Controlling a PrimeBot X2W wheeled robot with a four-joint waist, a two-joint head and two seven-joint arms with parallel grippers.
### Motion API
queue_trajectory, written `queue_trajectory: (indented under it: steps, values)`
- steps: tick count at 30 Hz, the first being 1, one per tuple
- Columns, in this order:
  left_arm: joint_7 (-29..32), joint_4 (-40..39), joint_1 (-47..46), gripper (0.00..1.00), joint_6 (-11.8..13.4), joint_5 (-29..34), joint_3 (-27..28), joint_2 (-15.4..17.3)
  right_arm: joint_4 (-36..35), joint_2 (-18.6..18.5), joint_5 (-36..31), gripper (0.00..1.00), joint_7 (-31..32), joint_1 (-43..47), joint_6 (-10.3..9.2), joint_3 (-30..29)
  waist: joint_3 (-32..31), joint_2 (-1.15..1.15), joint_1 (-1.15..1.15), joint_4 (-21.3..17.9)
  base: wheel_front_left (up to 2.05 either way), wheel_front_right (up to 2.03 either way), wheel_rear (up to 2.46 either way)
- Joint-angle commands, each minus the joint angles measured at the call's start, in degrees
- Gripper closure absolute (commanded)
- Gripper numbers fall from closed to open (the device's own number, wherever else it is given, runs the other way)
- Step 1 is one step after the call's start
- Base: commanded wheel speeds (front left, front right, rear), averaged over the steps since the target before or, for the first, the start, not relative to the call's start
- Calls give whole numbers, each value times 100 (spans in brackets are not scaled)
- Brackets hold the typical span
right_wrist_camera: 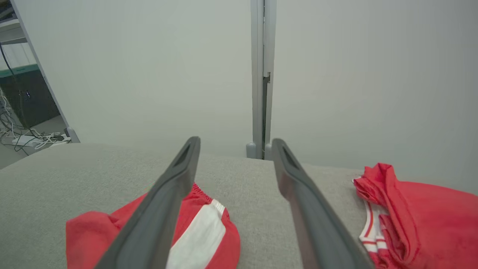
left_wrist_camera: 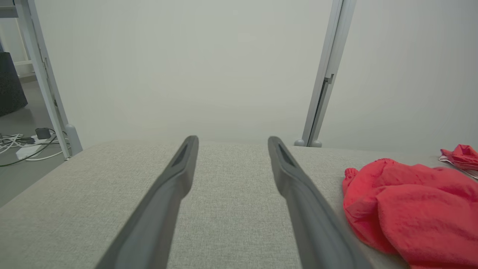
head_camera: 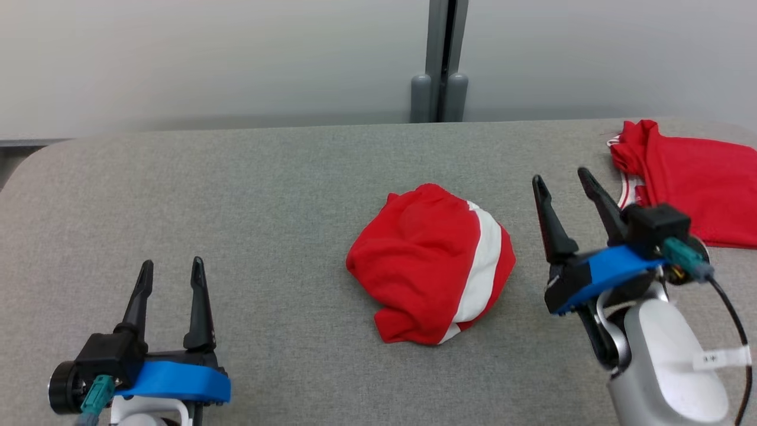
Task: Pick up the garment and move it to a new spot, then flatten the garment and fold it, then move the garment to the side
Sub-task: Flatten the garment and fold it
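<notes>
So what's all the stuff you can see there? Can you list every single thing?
crumpled garment: one, red with a white stripe, middle of the table
second garment: one, red with white trim, far right of the table
table: one, grey fabric top, under both garments
post: one, grey, behind the table's far edge
cables: a tangle, white and black, on the floor left of the table
left claw: one, dark, open, near left, holding nothing
right claw: one, dark, open, right of the crumpled garment, holding nothing
</notes>
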Motion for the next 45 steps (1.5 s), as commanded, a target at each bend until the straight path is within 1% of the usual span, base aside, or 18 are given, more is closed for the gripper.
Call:
queue_trajectory:
  steps: [1,6,13,16,21,26,32,33,34,35,36,45]
  values:
    - [-25,-5,-105,0,-22,39,3,-13,95,-55,-52,0,49,-169,1,36,95,0,-1,94,0,0,0]
    - [-25,64,-365,0,-95,98,-82,-96,684,-204,-120,0,298,-1039,2,264,332,0,-1,353,0,0,0]
    - [-25,167,-631,0,-209,180,-107,-257,1931,-440,-117,0,670,-1626,2,356,608,0,-1,723,0,0,0]
    - [-25,204,-683,0,-235,202,-67,-292,2451,-452,-23,0,751,-1644,1,405,673,0,-1,814,0,0,0]
    - [-26,248,-728,0,-276,237,33,-365,3126,-466,63,0,818,-1592,1,534,747,0,-1,873,0,0,0]
    - [-26,269,-738,0,-323,278,95,-415,3658,-447,149,0,796,-1517,2,677,754,0,-1,879,0,0,0]
    - [-25,329,-771,0,-376,340,106,-459,4258,-362,288,0,932,-1420,3,942,723,0,-1,867,0,0,0]
    - [-26,337,-780,0,-384,354,108,-468,4315,-335,325,22,910,-1423,4,983,721,0,-1,864,0,0,0]
    - [-26,349,-786,0,-394,364,109,-478,4348,-319,372,68,879,-1436,8,1021,715,0,-1,861,0,0,0]
    - [-25,363,-794,0,-392,373,116,-484,4369,-316,413,93,816,-1458,8,1040,709,0,-1,857,0,0,0]
    - [-25,374,-801,0,-401,381,126,-490,4388,-336,442,100,746,-1498,8,1049,702,0,-1,851,0,0,0]
    - [-26,451,-631,0,-454,434,256,-493,4413,-751,616,100,-330,-1915,1,795,475,0,-1,733,0,0,0]
